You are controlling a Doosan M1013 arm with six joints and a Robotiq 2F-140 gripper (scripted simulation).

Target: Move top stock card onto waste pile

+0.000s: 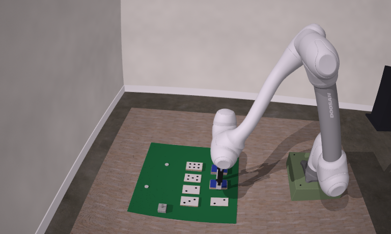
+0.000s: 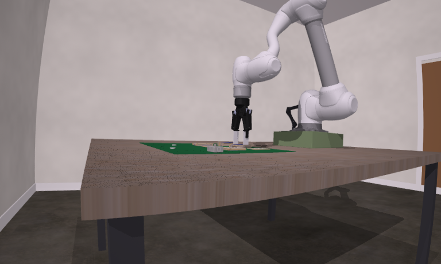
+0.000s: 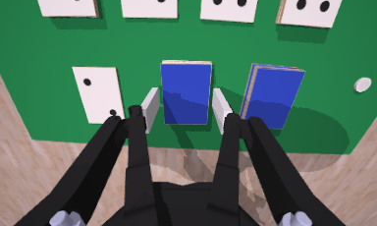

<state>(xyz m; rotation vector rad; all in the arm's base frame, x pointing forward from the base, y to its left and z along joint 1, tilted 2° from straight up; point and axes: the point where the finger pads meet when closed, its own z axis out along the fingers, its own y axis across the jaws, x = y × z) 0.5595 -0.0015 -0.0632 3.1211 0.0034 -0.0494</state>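
Note:
On the green mat (image 1: 184,182), my gripper (image 3: 186,96) stands low over a single blue-backed card (image 3: 187,92). Its two white finger pads flank the card's long sides, with a small gap on each side, so it is open. The card lies flat on a pile whose tan edge shows at its far side. The blue-backed stock (image 3: 272,95) is a thicker stack to the right, slightly turned. A white card with two pips (image 3: 98,94) lies to the left. In the top view the gripper (image 1: 220,179) is over the middle pile (image 1: 218,184), between the stock (image 1: 219,169) and the white card (image 1: 219,202).
A column of white pip cards (image 1: 191,183) lies beside these piles on the mat. Two small white discs (image 1: 166,164) (image 1: 146,186) and a small grey block (image 1: 162,208) sit on the mat's far side. The arm's green base (image 1: 302,176) stands off the mat.

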